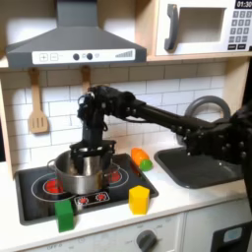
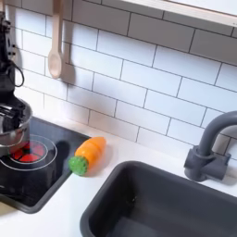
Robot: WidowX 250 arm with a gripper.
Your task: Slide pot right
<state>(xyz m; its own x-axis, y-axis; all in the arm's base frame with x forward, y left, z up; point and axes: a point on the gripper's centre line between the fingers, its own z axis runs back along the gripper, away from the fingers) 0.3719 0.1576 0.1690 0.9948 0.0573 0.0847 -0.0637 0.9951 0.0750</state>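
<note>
Pot [image 1: 81, 169] sits mid-hob [image 1: 39, 200], over burners. Tool [image 1: 88, 150] hangs down into pot, jaws open, not gripping rim. Carrot [image 2: 87, 154] lies just off hob's edge toward sink [image 2: 139, 199]; yellow block [image 1: 139, 199] at hob's front corner.

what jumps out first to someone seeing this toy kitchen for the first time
The black arm reaching across the first exterior view, its gripper down at the rim of the shiny pot on the black stovetop. Next, the toy carrot lying between the stovetop and the dark sink in the second exterior view.
</note>
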